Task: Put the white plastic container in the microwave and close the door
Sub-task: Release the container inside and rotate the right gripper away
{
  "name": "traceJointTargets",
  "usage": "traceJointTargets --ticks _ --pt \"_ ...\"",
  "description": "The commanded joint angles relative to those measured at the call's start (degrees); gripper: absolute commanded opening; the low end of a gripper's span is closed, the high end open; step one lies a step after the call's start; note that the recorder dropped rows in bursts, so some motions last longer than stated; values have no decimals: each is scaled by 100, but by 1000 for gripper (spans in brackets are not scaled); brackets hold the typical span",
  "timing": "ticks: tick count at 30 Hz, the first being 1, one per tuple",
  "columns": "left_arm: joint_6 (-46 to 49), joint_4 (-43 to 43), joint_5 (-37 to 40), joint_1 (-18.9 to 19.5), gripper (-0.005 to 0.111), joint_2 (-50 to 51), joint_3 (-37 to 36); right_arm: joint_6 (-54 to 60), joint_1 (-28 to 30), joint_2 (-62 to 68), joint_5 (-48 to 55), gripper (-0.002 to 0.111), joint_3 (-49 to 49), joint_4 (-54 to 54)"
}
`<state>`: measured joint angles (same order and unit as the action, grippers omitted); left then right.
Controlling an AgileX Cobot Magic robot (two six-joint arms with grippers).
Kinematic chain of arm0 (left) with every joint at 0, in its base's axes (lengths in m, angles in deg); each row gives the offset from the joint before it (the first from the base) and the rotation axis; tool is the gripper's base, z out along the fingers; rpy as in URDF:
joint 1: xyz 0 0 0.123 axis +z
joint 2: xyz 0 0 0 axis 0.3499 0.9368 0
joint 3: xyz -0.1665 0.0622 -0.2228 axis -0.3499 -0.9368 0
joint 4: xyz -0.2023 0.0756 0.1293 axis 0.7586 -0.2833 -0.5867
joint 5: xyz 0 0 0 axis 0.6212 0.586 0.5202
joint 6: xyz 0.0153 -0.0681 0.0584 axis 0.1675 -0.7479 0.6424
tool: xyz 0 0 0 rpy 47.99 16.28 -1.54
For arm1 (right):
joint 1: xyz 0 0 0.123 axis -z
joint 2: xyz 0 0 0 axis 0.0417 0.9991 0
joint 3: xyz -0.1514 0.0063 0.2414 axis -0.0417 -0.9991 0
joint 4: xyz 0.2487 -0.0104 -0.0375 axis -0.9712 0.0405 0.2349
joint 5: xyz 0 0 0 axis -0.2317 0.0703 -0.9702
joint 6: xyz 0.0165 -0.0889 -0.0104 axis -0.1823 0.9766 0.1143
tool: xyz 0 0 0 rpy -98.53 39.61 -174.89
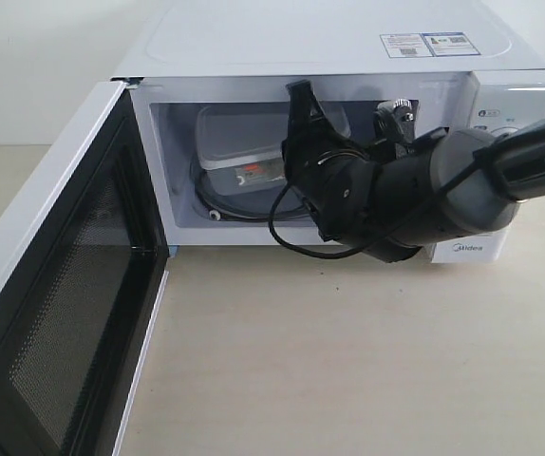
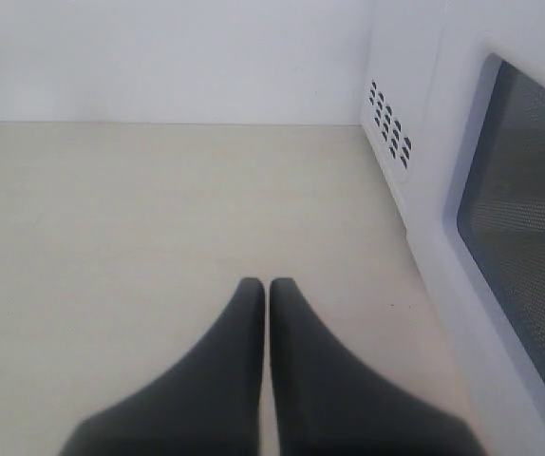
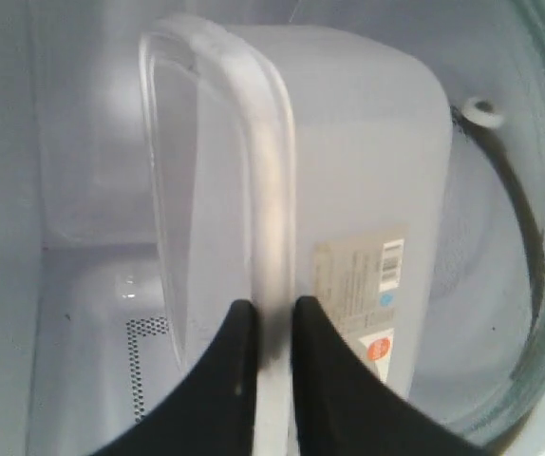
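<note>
Right gripper (image 3: 271,313) is inside the cavity of the microwave (image 1: 329,38). Its fingers (image 3: 239,351) are narrowed onto the raised rim of the white plastic container (image 3: 367,142), one finger on each side of that rim, both in contact. The container extends ahead of the fingertips, deeper into the cavity. Its red-and-grey label (image 3: 367,285) is on the side wall just beside one finger. The glass turntable (image 3: 538,209) lies on the container's far side from the gripper; whether the box sits flat on it cannot be told.

In the exterior view, the right gripper (image 1: 299,100) reaches through the opening, with the container (image 1: 239,142) beyond it. The door (image 1: 64,313) stands wide open, well apart from this gripper, mesh-lined face showing.

Left gripper (image 2: 268,285) has its fingers pressed together with nothing between them, above the bare table (image 2: 111,237). The door's outer face (image 2: 519,190) stands near, off to one side of it.
</note>
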<state>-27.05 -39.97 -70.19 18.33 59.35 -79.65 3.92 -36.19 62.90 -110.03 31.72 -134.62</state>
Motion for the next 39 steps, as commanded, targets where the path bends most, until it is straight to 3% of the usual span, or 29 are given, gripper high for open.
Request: traceJointTargets --ticks 1,4,6,10,13,17,22,23,29,33,39 --pt "1 44 -41 -12 4 -14 -23 174 15 -41 -49 0 31 71" --pt "1 44 -41 -12 4 -14 -23 185 15 -41 -31 1 31 71" --pt "1 44 -41 -12 4 -14 -23 185 15 -41 -31 7 31 61" --pt "1 44 -41 -12 4 -14 -23 185 15 -41 -31 38 31 -66" --pt "1 44 -41 -12 4 -14 -23 185 15 -41 -18 53 31 -127" --pt "1 44 -41 -12 4 -14 -23 185 15 -73 85 44 31 -70" --pt "1 44 -41 -12 4 -14 -23 1011 15 -407 1148 2 7 447" --pt "1 44 -41 -12 4 -14 -23 1379 15 -468 1411 0 7 696" --pt "1 44 -41 -12 4 -14 -23 3087 -5 -539 2290 0 7 2217" --pt "1 44 -53 -12 4 -14 -23 3854 -5 -298 1924 0 7 2177" --pt "1 44 -53 -12 4 -14 -23 3940 -5 155 1024 0 7 2165"
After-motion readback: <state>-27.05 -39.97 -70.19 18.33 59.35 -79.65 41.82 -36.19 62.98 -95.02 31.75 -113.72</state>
